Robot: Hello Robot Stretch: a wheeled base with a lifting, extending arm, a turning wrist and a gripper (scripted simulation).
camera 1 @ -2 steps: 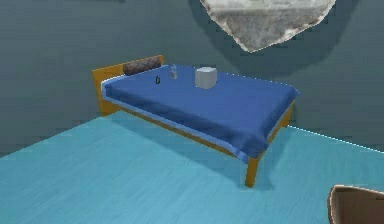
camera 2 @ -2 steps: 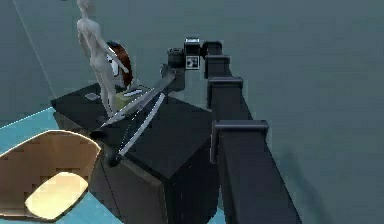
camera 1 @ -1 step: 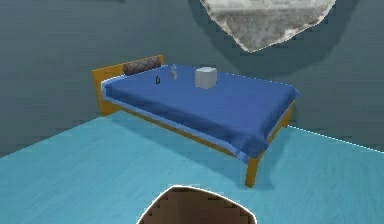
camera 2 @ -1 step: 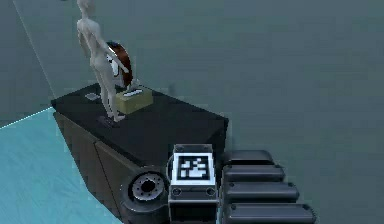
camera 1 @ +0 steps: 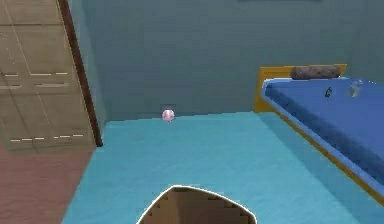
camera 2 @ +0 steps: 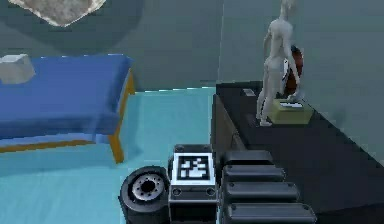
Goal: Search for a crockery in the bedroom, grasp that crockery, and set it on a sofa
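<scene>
Tucked close for driving, I judge, my gripper point(camera 2: 146, 192) is sitting low, its far end too hidden to tell whether it is grasping anything, while a small pale blob point(camera 1: 355, 88), possibly the crockery, is lying far right on the blue bed point(camera 1: 325, 118).

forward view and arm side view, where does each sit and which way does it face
forward view: on the robot, facing ahead and somewhat down at a door and teal floor
arm side view: on the robot's body, facing out sideways at a dresser with a statue; its dark arm at the bottom edge
shared: the blue bed, forward view's right, arm side view's left
</scene>
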